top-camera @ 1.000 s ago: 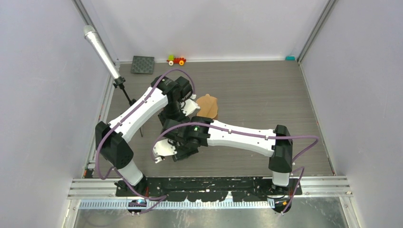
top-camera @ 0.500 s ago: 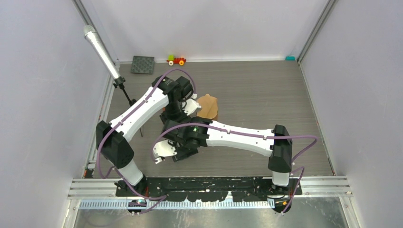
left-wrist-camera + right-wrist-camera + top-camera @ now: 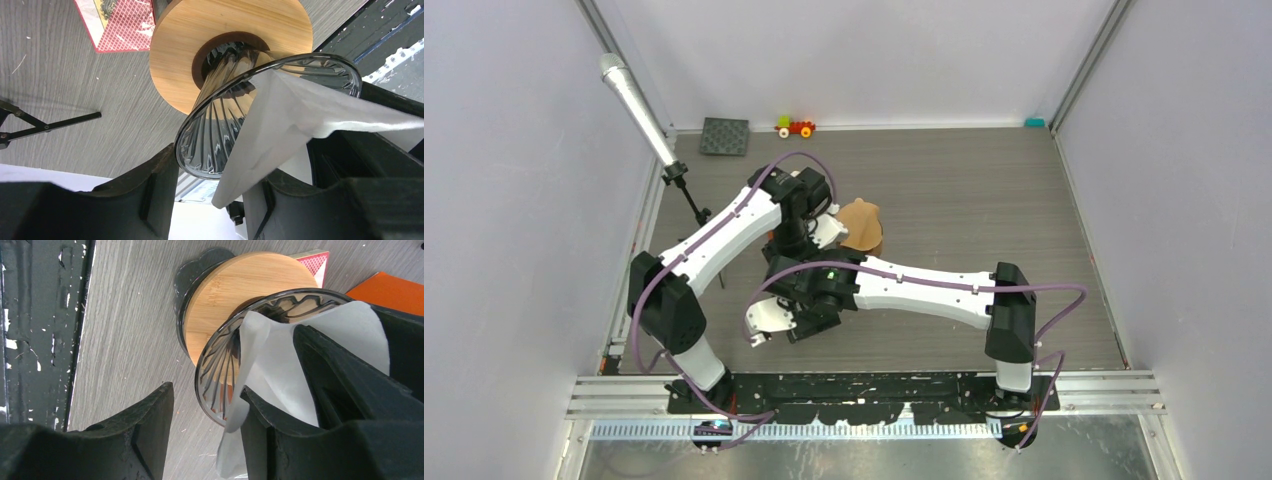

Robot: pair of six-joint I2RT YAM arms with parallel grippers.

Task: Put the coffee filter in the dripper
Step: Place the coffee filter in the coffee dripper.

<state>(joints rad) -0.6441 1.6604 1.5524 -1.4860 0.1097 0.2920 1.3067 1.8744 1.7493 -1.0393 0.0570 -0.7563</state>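
The glass dripper [image 3: 220, 135] stands in a round wooden collar [image 3: 175, 50]; it also shows in the right wrist view [image 3: 215, 370]. In the top view the arms hide it. The white paper filter [image 3: 300, 115] sits partly in the cone, with its edge draped over the rim [image 3: 280, 360]. My left gripper [image 3: 215, 175] is open and straddles the glass rim, with a corner of the filter against its right finger. My right gripper [image 3: 207, 395] is open; its left finger is outside the glass and its right finger is against the filter. Both grippers meet over the dripper at mid-table [image 3: 799, 270].
A brown object [image 3: 862, 225] lies just right of the grippers. A red patterned card [image 3: 122, 25] and an orange flat piece [image 3: 387, 290] lie beside the dripper. A silver microphone on a stand [image 3: 636, 105], a black pad [image 3: 725, 136] and a toy car [image 3: 795, 127] are at the back left.
Both arms have shifted only slightly over the dripper. Both grippers remain open at the glass rim with the filter.
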